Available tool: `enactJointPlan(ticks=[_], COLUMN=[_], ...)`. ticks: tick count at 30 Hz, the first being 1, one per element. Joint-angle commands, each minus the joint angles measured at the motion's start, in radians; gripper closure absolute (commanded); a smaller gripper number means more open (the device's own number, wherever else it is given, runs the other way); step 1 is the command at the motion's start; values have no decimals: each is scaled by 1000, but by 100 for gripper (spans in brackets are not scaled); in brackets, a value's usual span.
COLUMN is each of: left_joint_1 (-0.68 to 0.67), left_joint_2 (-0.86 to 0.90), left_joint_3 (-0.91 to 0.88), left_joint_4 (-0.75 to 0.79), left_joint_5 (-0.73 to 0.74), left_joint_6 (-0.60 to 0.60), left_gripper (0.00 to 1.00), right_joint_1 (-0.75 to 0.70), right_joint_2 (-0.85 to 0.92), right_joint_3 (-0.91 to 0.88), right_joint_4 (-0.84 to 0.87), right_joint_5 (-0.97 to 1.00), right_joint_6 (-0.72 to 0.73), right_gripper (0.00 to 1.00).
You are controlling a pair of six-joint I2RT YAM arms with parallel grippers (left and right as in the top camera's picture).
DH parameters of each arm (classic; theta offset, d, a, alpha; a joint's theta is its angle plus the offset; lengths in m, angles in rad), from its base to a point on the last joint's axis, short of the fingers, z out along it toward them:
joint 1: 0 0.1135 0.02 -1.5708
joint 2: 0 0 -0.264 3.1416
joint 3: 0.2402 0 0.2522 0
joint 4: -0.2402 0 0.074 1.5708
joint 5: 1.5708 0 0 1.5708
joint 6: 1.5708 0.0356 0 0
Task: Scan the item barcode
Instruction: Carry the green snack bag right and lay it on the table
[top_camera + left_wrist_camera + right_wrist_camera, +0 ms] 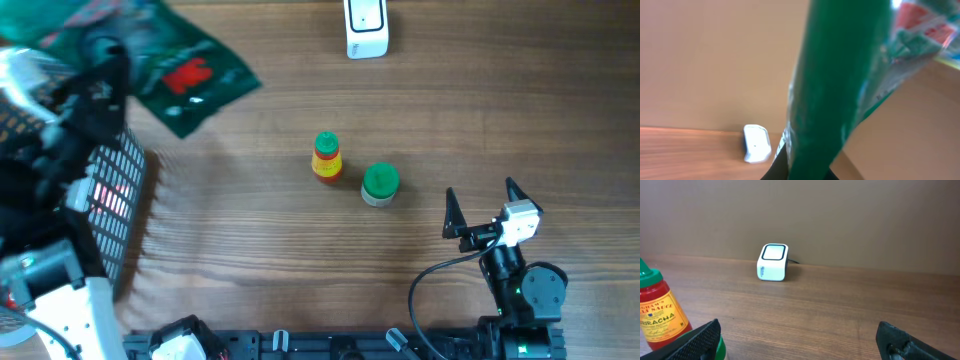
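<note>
The item is a green plastic bag with red print [190,75], held up in the air over the table's far left corner. My left gripper [100,55] is shut on its edge. In the left wrist view the bag [840,75] fills the middle, blurred, with my gripper [800,169] pinching its lower end. No barcode shows on it. The white scanner [366,28] stands at the far centre edge, right of the bag; it also appears as a white scanner [756,143] and a white scanner [773,262]. My right gripper [480,190] rests open and empty at the near right, gripper [797,330] facing the scanner.
A sriracha bottle [327,157] with a green cap stands mid-table, next to a green-lidded jar [380,183]. Both sit just left of my right gripper; the bottle [657,312] shows in its view. A grey plastic basket [115,210] stands at the left.
</note>
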Motion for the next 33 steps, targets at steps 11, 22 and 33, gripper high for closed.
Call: enactJointPlan(ticks=[11, 22, 33], left_joint_1=[-891, -1156, -1239], left_joint_2=[319, 853, 938], left_joint_3=[-3, -3, -3], left_joint_4=[179, 478, 439], left_joint_5=[-618, -847, -910], left_joint_6=[-8, 5, 47], left_gripper=[96, 96, 96], right_joint_1=[6, 6, 6], right_joint_2=[0, 0, 0], right_joint_3=[-1, -1, -1], right_joint_4=[3, 3, 3], right_joint_5=[17, 17, 17], right_joint_6=[-13, -12, -12], right_gripper=[0, 0, 0])
